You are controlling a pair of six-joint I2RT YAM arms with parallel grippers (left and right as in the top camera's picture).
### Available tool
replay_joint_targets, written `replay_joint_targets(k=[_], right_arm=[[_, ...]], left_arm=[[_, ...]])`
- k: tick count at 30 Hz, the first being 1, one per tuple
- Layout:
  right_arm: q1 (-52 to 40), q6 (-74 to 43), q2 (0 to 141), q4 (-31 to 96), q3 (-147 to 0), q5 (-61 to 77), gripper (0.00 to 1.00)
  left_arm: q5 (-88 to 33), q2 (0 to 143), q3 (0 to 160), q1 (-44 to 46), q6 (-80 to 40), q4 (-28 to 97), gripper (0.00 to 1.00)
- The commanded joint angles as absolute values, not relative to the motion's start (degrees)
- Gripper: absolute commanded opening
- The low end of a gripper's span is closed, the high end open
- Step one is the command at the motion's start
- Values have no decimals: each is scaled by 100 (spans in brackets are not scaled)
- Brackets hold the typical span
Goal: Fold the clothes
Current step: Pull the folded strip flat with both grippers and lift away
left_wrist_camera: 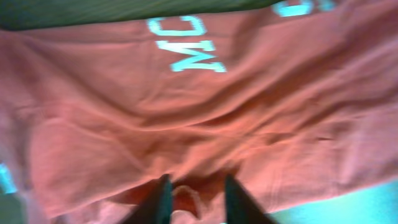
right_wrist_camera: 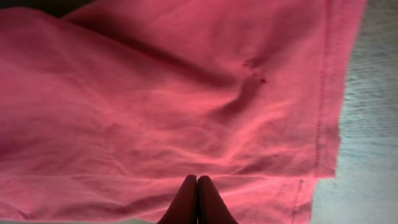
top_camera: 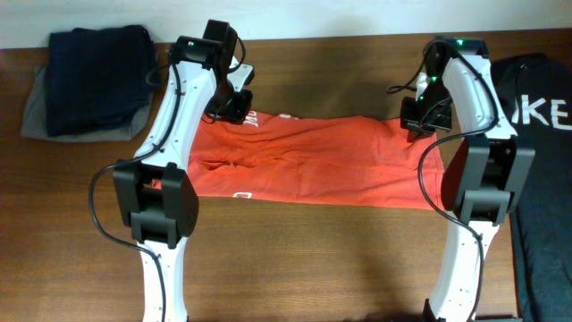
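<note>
The orange-red T-shirt [top_camera: 313, 161] lies as a wide band across the middle of the table, with white lettering [top_camera: 268, 119] at its far left edge and a small white logo [top_camera: 241, 194] at its near edge. My left gripper [top_camera: 234, 107] is above the shirt's far left corner. In the left wrist view its fingers [left_wrist_camera: 196, 193] are apart, with a raised fold of the shirt [left_wrist_camera: 186, 93] between them. My right gripper [top_camera: 416, 125] is at the far right corner. Its fingers [right_wrist_camera: 197, 183] are pressed together over the shirt [right_wrist_camera: 155, 93], near the hem.
A folded dark navy garment [top_camera: 94, 76] lies on a grey cloth [top_camera: 36, 112] at the back left. A black shirt with white lettering [top_camera: 545, 116] lies along the right edge. Bare wood runs along the front of the table [top_camera: 313, 259].
</note>
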State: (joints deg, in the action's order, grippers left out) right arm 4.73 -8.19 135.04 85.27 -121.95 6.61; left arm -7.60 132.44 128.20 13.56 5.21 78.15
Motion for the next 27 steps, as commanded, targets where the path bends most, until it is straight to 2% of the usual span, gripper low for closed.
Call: replay_joint_targets(k=[1,4,7,13,27], right_arm=[[320,-617,13557,8503,-12276,797,4],[272,-642,13653,8383,-12202,722,4],[276,-731,13666,8117,-12077,642,4],[346,-751,13668,7865,-11968,399,4],[569,-749,13764,6973,-11209,384,4]], left_arm=[[-1245,13415,12726,1361,624,7867,12],[-1243,13642,12722,1334,624,7961,3],[-1234,13885,12722,1328,604,7911,1],[-891,14228,12722,1216,607,7902,1],[-899,14405,12720,851,609,7804,1]])
